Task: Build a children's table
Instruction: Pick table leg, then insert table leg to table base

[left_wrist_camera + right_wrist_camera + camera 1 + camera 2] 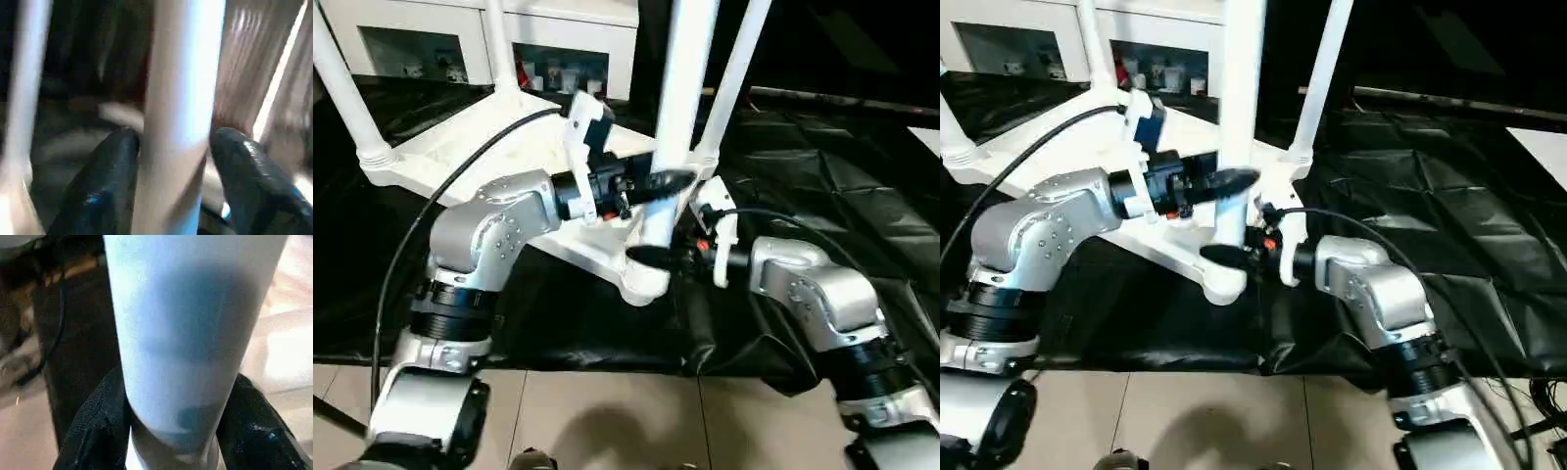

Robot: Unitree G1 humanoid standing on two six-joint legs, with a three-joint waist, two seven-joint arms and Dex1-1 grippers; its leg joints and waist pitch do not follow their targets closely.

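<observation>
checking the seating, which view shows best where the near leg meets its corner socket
The left eye view: the near leg runs down into the corner socket, both grippers beside it. The right eye view shows the same. Both wrist views show the leg's shaft between black fingers, not the socket.

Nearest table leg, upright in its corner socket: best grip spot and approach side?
Grip the nearest leg low on its thick end, just above the corner socket, coming level from the robot's near side. It stands upright and tapers upward, so fingers straddling the round tube sideways seat best there.
</observation>
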